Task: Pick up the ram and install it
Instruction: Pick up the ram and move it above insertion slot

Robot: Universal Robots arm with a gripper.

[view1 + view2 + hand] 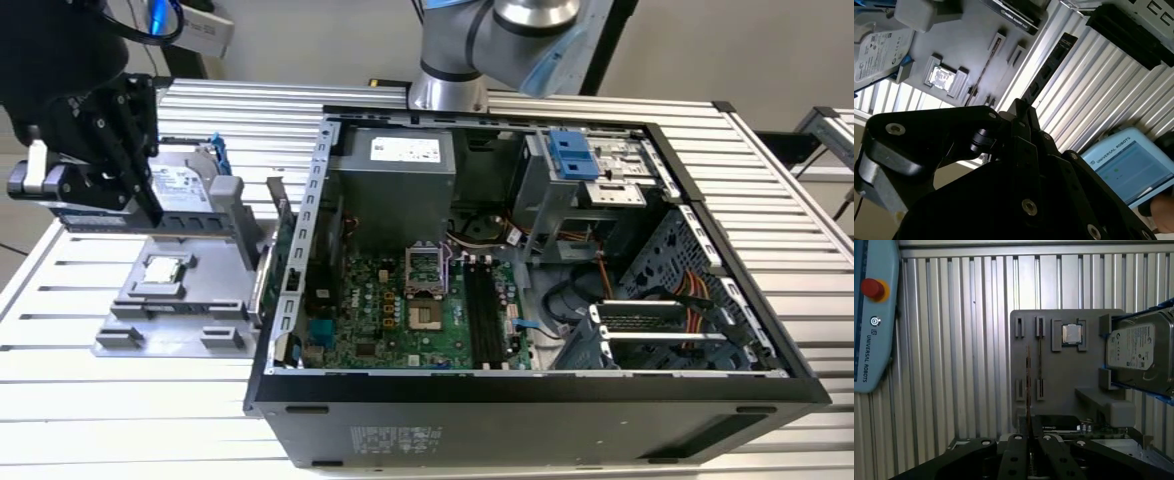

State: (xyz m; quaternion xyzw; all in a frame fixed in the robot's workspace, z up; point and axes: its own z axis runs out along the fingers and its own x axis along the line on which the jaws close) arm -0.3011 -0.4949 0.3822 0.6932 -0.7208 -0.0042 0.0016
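Black claw (1028,432) clamped on the middle of the ram (1051,65); likely a light, stiff, brittle board, best gripped by its edges

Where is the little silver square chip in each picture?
Exterior view: the chip sits on the grey tray, at the exterior view's left, outside the computer.
Second wrist view: chip on the tray, near the hard drive.
First wrist view: chip on the tray, beside the hard drive.
Shared landmark: the hard drive.
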